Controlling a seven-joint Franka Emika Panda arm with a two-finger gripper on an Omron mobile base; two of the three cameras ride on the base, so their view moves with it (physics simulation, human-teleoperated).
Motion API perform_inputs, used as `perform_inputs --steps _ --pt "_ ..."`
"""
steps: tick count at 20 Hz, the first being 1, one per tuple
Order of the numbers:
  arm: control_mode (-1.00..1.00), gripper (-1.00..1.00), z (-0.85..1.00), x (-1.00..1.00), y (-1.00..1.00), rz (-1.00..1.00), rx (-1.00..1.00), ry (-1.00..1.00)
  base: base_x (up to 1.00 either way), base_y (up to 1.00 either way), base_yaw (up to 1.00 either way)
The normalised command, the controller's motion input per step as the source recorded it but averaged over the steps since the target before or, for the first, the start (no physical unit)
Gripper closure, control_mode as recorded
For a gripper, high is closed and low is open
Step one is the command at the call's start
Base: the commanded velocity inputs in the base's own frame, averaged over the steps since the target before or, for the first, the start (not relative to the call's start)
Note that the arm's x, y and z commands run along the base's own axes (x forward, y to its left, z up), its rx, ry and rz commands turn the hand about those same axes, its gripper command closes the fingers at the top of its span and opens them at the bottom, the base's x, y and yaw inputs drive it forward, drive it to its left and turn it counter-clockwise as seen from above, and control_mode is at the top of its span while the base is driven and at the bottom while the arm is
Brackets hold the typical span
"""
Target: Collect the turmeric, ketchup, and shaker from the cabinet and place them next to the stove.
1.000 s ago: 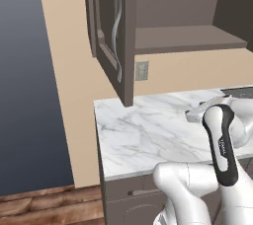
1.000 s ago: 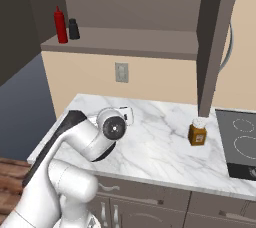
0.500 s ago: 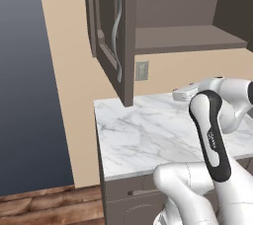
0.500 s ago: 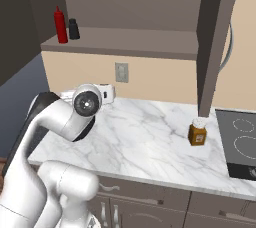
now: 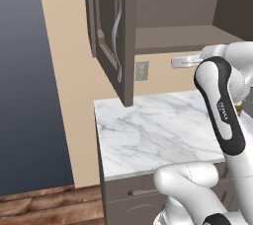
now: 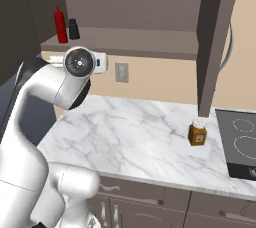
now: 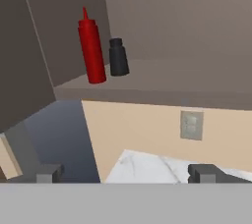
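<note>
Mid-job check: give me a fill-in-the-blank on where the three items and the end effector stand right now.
1. The turmeric stands on the counter beside the ____.
2. The ketchup stands on the cabinet ____.
3. Right beside the ketchup stands the small black ____.
4. The end effector is ____ and holds nothing.

Missing words: stove; shelf; shaker; open
</note>
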Motion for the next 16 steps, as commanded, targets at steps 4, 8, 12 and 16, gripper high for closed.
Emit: perform_inputs --steps 4,8,12,16 --pt "-1.0 -1.0 0.69 0.0 0.27 0.01 0.09 0.0 0.0 0.0 0.0" --pt "-1.0 -1.0 0.36 0.0 0.17 0.01 0.1 -0.01 0.0 0.0 0.0" --pt "-1.0 -1.0 -0.04 0.05 0.01 0.05 0.07 -0.07 0.0 0.0 0.0" --pt "-1.0 -1.0 -0.23 0.13 0.08 0.03 -0.01 -0.02 0.0 0.0 0.0"
